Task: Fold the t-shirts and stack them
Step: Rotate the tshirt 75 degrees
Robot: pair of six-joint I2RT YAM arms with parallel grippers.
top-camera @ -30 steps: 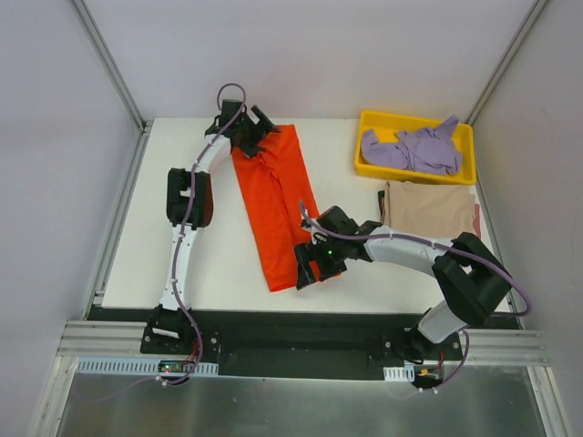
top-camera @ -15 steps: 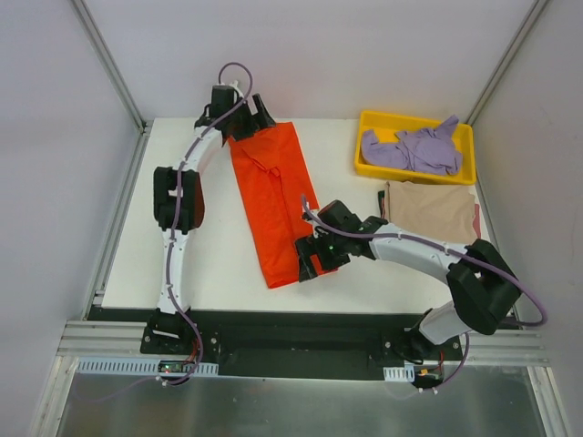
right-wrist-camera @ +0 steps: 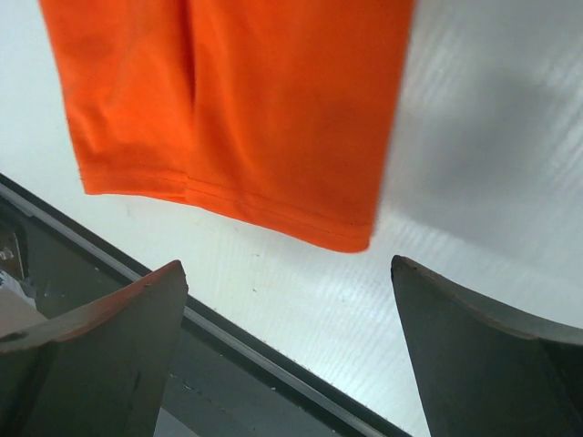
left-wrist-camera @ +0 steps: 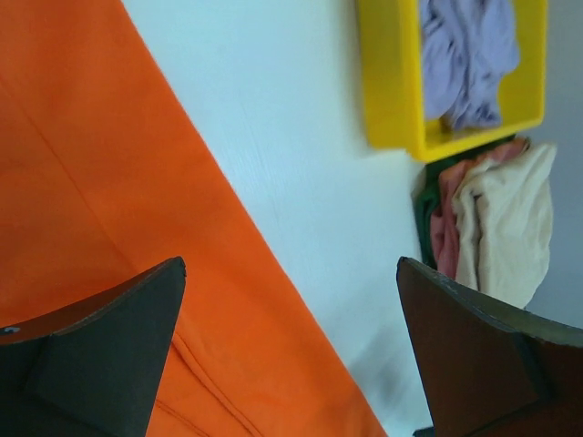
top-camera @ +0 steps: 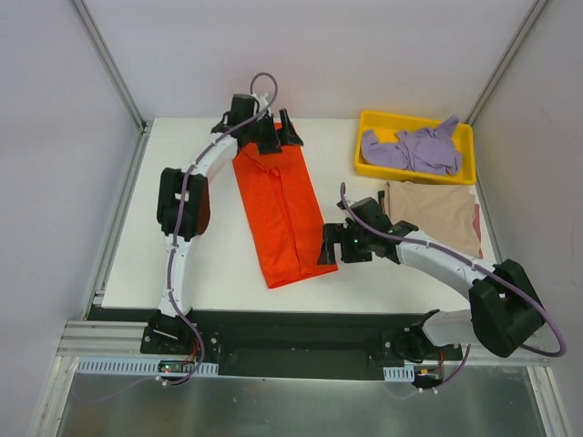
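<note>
The orange-red t-shirt (top-camera: 278, 208) lies on the white table as a long folded strip; it also shows in the left wrist view (left-wrist-camera: 100, 228) and the right wrist view (right-wrist-camera: 246, 100). My left gripper (top-camera: 278, 135) is open above the shirt's far right corner, holding nothing. My right gripper (top-camera: 330, 251) is open and empty just right of the shirt's near right corner. The lavender-purple t-shirt (top-camera: 414, 148) lies crumpled in the yellow tray (top-camera: 368, 162). The tan-beige t-shirt (top-camera: 430, 214) lies folded at the right.
The table's near edge and a black rail (right-wrist-camera: 209, 337) run just below the shirt's hem. The yellow tray (left-wrist-camera: 387, 82) and the folded beige shirt (left-wrist-camera: 506, 228) show to the right in the left wrist view. Grey walls and metal posts enclose the table.
Both grippers have let go of the orange-red shirt and moved right. The shirt still lies as a folded strip, about as wide as before.
</note>
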